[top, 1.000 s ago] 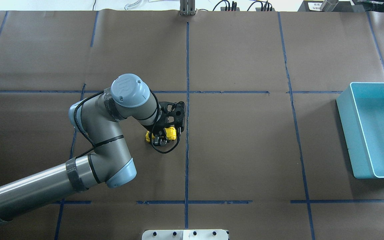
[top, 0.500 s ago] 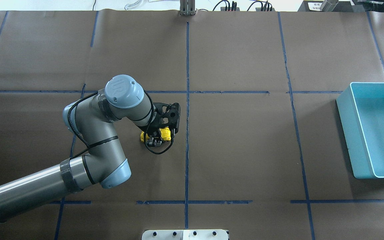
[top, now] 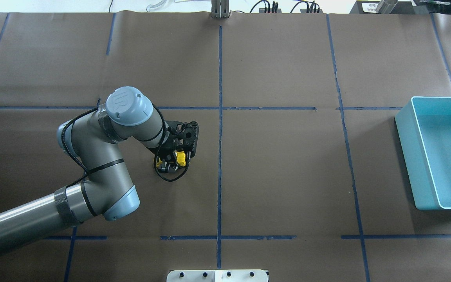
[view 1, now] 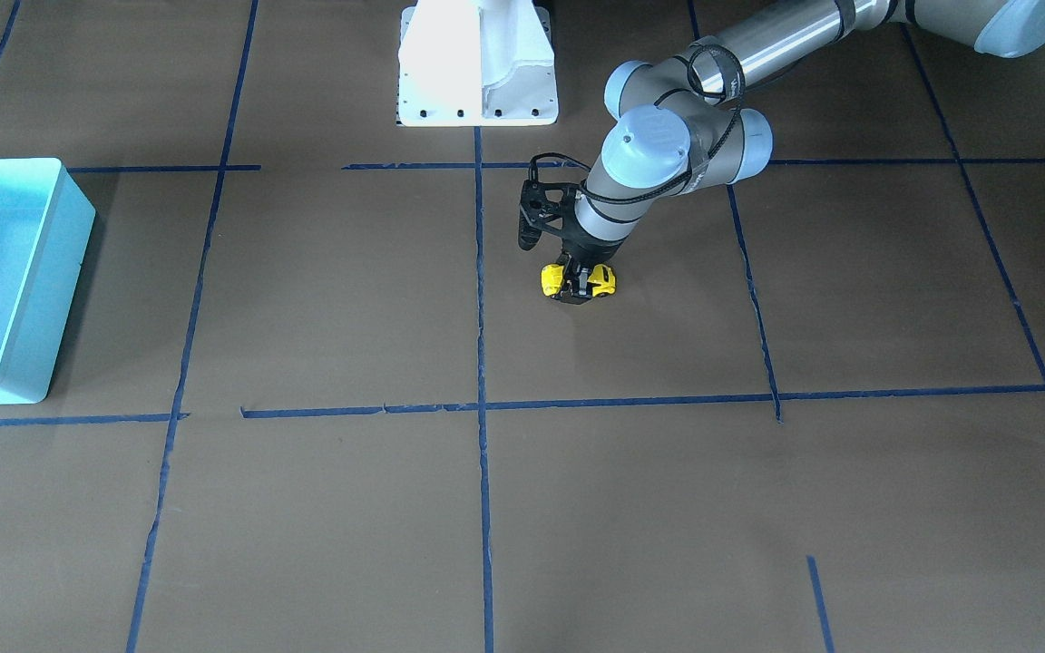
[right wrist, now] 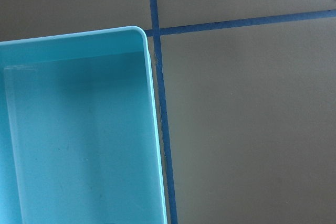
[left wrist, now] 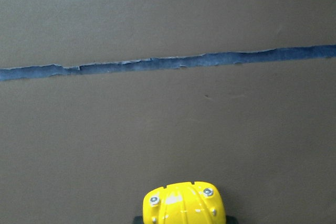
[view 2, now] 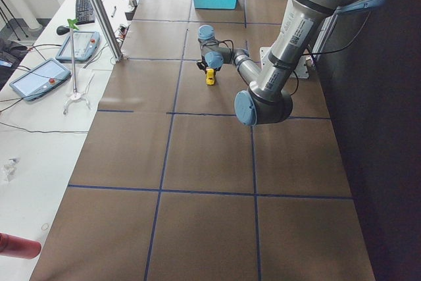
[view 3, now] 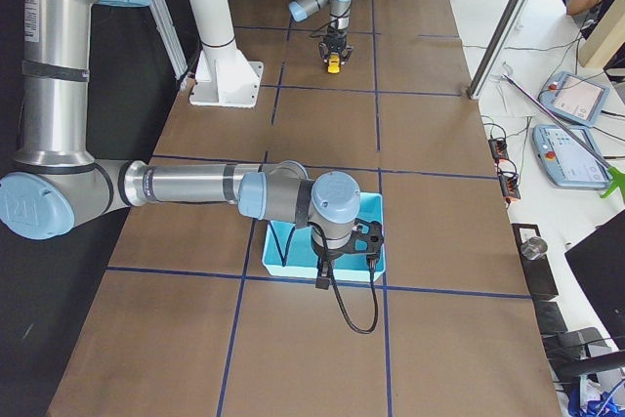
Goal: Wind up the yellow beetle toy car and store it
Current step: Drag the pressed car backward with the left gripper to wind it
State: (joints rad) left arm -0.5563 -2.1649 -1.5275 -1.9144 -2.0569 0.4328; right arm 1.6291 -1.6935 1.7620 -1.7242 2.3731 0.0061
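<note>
The yellow beetle toy car [top: 181, 157] stands on the brown table left of the centre tape line. It also shows in the front view [view 1: 606, 281] and at the bottom of the left wrist view [left wrist: 184, 204]. My left gripper [top: 170, 163] reaches down over it and is shut on the car, with its wheels at the table. My right gripper [view 3: 344, 246] shows only in the exterior right view, above the light blue bin [view 3: 278, 241]. I cannot tell whether it is open or shut.
The light blue bin [top: 405, 156] stands empty at the top view's right edge, its corner in the right wrist view [right wrist: 153, 129]. Blue tape lines [top: 220, 70] grid the brown table cover. The white robot base [view 1: 477, 63] stands at the near edge.
My left gripper has moved to the left along the table with the yellow car in it, away from the centre tape line.
</note>
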